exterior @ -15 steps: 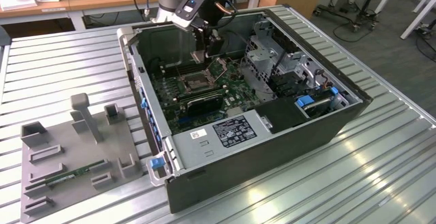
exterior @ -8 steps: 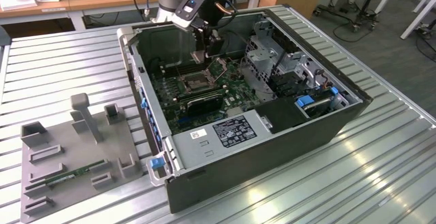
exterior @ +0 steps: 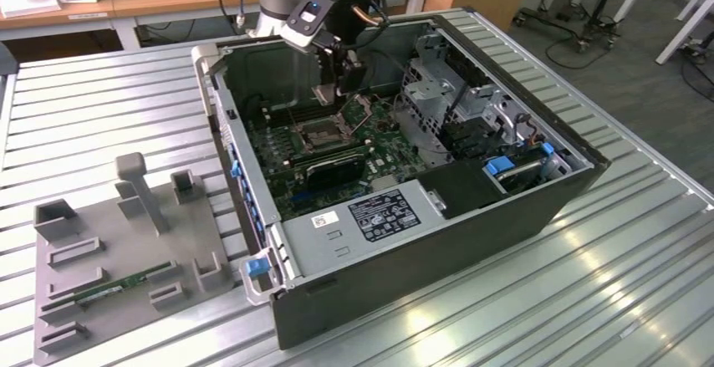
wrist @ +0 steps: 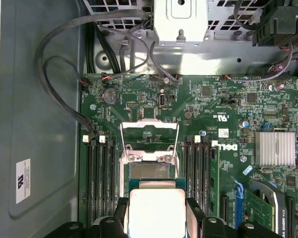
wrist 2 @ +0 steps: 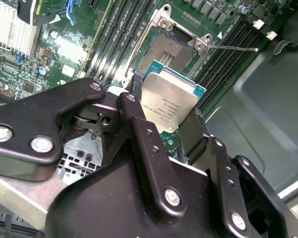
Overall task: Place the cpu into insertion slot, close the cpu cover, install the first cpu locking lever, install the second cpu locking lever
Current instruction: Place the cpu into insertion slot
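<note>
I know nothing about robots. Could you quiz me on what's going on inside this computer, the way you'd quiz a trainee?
1. True or false: the cpu already lies in the slot.
2. What does the gripper hold? A) the cpu B) the cover C) nothing
3. Fill in: the cover stands ____ (open/shut).

Key: 1 false, the gripper holds the cpu clear of the slot; 2 A; 3 open.
</note>
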`<state>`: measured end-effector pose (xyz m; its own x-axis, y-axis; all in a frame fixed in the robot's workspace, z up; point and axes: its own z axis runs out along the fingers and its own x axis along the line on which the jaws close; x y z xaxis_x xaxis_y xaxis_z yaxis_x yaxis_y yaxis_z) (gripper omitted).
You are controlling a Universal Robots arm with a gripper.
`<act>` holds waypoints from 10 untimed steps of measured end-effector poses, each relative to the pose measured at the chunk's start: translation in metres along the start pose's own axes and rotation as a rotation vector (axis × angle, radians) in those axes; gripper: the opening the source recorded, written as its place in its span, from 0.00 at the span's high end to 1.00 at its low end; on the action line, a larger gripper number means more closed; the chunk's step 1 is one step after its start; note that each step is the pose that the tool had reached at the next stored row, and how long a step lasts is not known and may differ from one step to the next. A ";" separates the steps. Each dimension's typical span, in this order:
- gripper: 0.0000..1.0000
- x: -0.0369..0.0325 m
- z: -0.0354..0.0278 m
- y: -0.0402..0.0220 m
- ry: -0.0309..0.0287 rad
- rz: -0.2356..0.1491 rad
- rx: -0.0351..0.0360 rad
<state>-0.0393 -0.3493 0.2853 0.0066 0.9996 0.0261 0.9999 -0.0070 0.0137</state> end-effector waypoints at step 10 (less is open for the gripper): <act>0.46 -0.0004 0.0149 -0.0002 0.0003 0.000 -0.0001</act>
<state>-0.0393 -0.3493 0.2704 0.0066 0.9996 0.0264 0.9999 -0.0070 0.0137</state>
